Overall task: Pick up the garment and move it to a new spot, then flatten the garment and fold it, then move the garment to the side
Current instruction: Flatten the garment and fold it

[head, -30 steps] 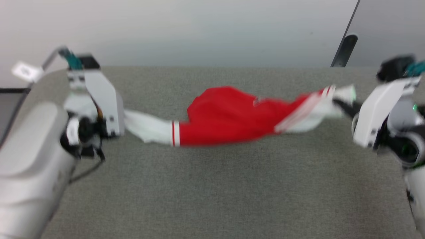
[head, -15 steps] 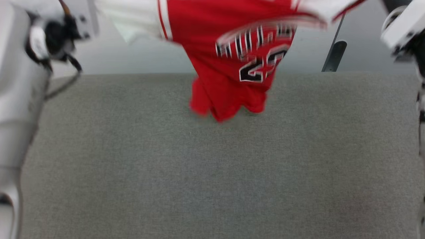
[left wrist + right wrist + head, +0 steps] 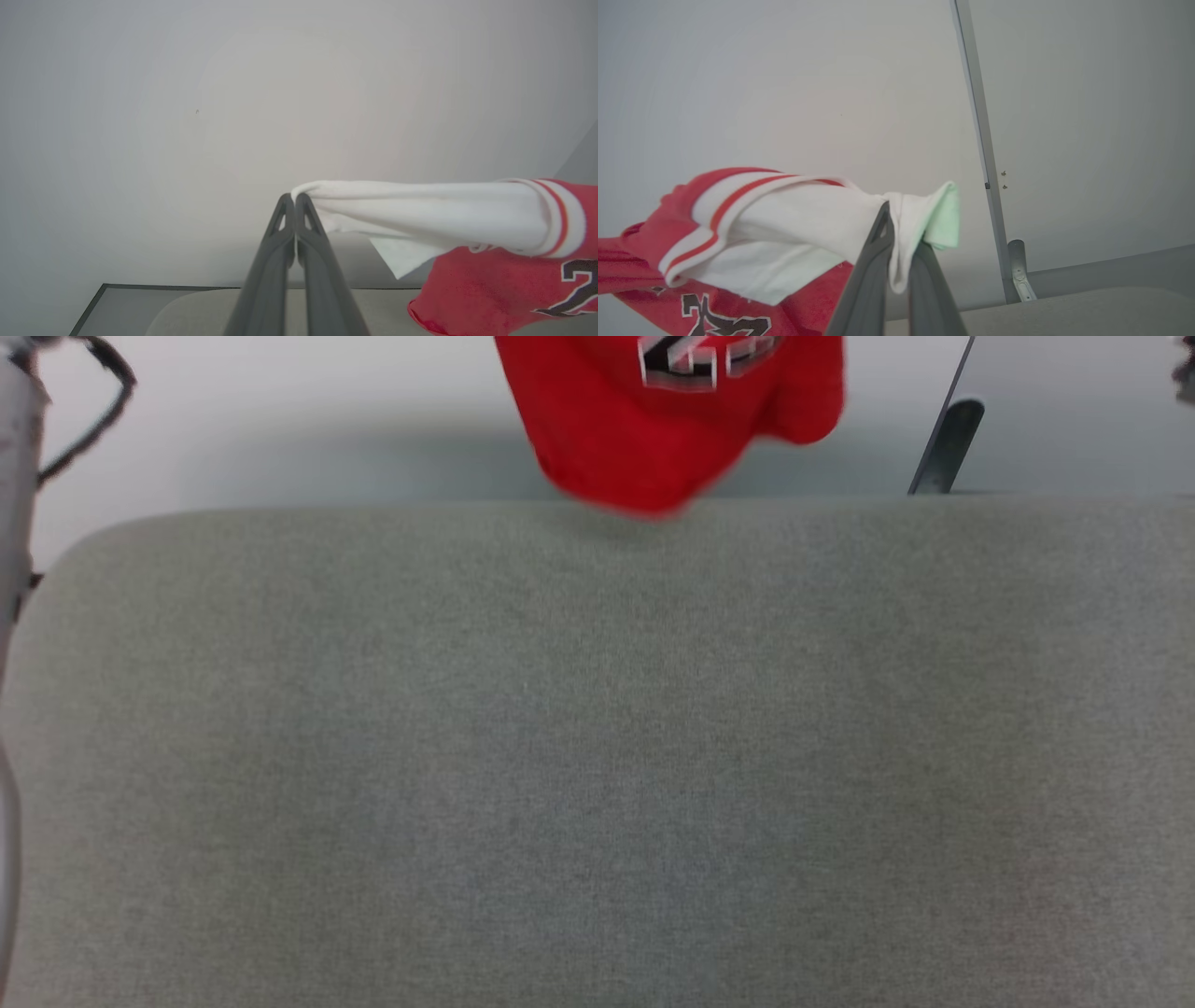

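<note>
- My left pincer (image 3: 295,201) is clamped shut, its two long, smooth dark fingers pressed together on the bunched white end of one sleeve of the shirt (image 3: 420,212).
- My right pincer (image 3: 899,224) is closed on the other white sleeve end. Soft cloth is folded between the fingers, and a pale green patch shows at the tip.
- From each grip the sleeve runs out as a taut white roll to a band of thin red and white stripes. Beyond that is bright red cloth with black, white-edged print.
- The shirt hangs in the air between my pincers. In the head view its rumpled red bottom hangs at the far edge of the table (image 3: 597,756); I cannot tell whether it brushes it.
- The table is flat, covered in grey woven fabric, with a rounded corner.
- Behind stand a plain pale wall (image 3: 280,420) and a slim metal post (image 3: 978,116).
</note>
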